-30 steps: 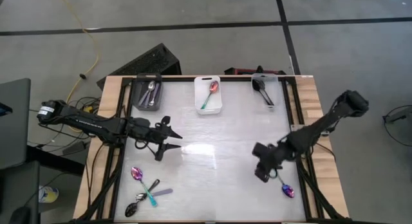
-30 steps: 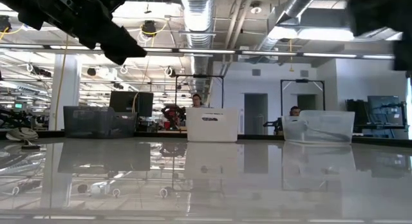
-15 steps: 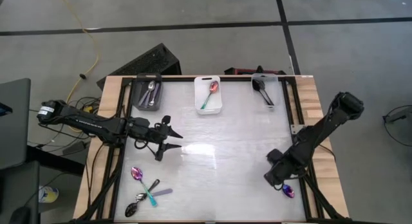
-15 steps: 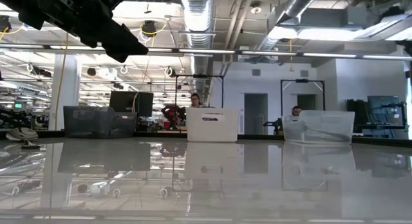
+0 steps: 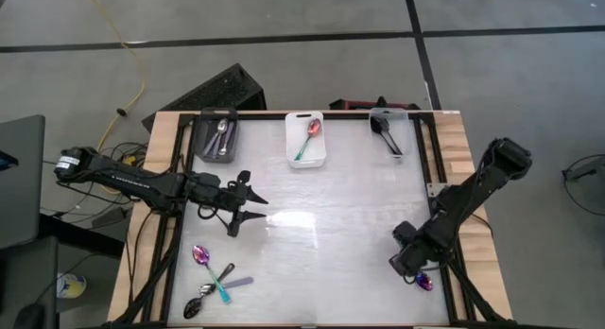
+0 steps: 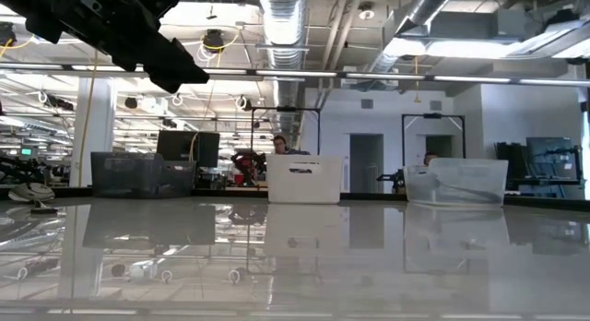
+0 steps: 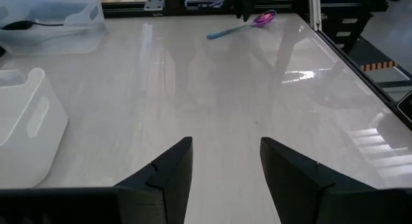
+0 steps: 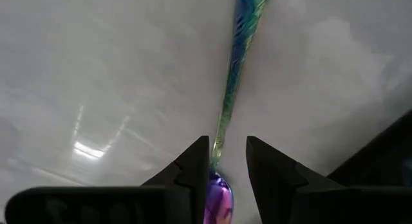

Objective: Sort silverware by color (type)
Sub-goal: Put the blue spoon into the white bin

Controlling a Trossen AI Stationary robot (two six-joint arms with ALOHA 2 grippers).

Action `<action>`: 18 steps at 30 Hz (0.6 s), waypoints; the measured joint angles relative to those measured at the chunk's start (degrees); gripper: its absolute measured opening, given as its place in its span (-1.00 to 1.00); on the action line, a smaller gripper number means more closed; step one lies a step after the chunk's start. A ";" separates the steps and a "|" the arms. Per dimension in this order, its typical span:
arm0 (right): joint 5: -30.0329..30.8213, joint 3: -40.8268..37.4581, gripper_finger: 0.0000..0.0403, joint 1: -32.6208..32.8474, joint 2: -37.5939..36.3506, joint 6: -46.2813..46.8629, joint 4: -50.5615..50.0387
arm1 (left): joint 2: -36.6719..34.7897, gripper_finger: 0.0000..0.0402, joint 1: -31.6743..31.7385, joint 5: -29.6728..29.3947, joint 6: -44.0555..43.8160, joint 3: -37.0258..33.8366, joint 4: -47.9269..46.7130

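Right gripper down over an iridescent spoon at the table's five o'clock corner

Left gripper (image 5: 248,211) hovers at nine o'clock, fingers wide, empty; right gripper (image 8: 226,161), fingers (image 8: 193,169) narrowly parted, straddles the iridescent spoon (image 8: 233,89), not yet clamped; more spoons (image 5: 213,282) lie at seven o'clock

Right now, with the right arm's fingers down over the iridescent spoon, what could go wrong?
The right gripper straddles the iridescent spoon at its thin neck, and the spoon lies flat on the glossy table. The fingers may slide off and miss it. The spoon also lies near the table's edge, so a nudge could push it off.
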 joint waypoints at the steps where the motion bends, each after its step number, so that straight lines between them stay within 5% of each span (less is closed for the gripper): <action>1: 0.00 -0.02 -0.37 0.47 1.02 0.02 0.83 | 0.00 -0.17 0.00 0.02 -0.02 0.00 -0.04; 12: -0.87 0.61 -0.41 1.85 11.63 -0.78 5.55 | 0.00 -0.17 0.01 0.02 0.81 0.00 0.40; 18: -0.41 1.47 -0.84 0.70 11.40 -4.75 5.17 | 0.00 -0.17 0.02 0.01 -0.04 0.00 0.44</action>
